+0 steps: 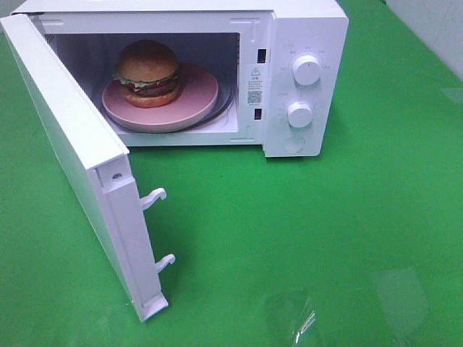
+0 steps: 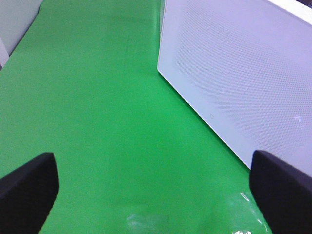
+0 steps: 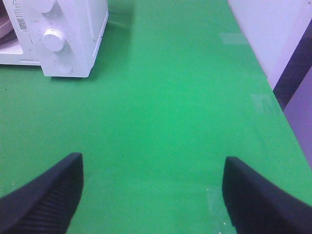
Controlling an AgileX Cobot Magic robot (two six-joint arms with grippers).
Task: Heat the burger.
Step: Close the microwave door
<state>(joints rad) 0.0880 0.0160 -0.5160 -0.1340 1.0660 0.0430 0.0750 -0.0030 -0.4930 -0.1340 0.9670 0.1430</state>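
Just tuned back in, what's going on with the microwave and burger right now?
Nothing is being handled. The burger sits on its pink plate inside the microwave, whose door stands wide open. The left fingers are open above the green table near the door's outer face. The right fingers are open above the table, off from the knobs. Both hold nothing. The door is not yet shut.
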